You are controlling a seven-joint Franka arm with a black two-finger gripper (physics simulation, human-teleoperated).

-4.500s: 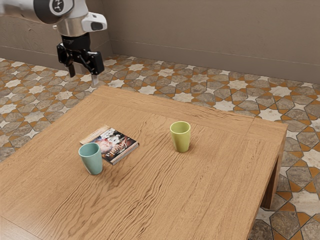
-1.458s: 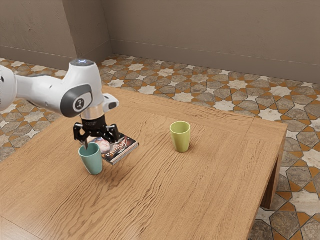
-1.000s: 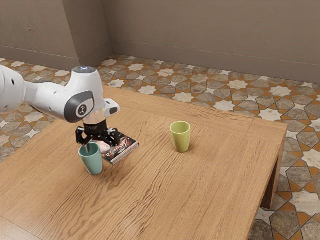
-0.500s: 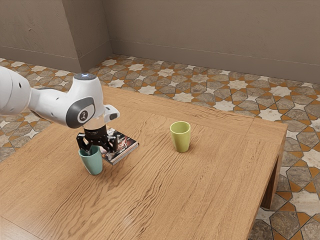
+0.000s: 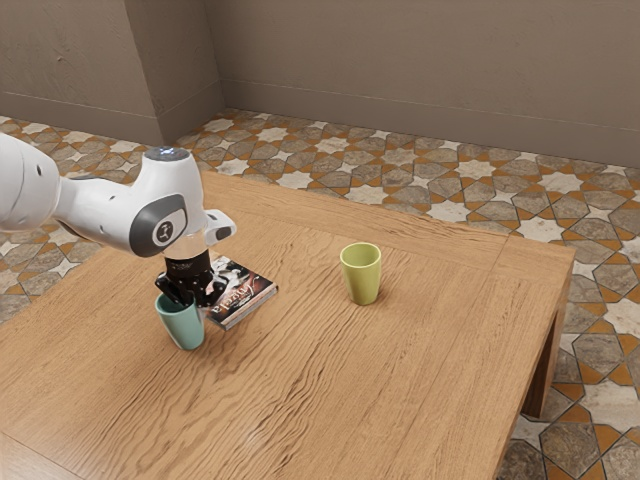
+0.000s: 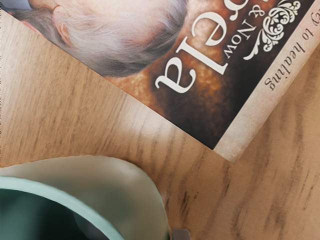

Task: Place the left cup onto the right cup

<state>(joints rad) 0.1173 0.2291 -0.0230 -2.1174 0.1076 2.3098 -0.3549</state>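
Note:
The left cup [image 5: 183,325] is teal and stands upright on the wooden table [image 5: 350,390], next to a book. My gripper [image 5: 186,300] is down at this cup's rim, on the side facing the book, and the hand hides part of the rim. In the wrist view the teal cup [image 6: 100,190] curves just under the hand, with its dark inside showing. The right cup [image 5: 360,273] is yellow-green, upright and alone, well off toward the exterior view's right.
A paperback book [image 5: 240,291] lies flat on the table right behind the teal cup, and its cover [image 6: 200,65] shows close beyond the rim. The table's right edge [image 5: 560,290] drops to a patterned tile floor.
My hand came from high at the back left down over the teal cup. Over the last half second it stayed at about the same height while its fingers closed on the rim. Both cups have kept their places.

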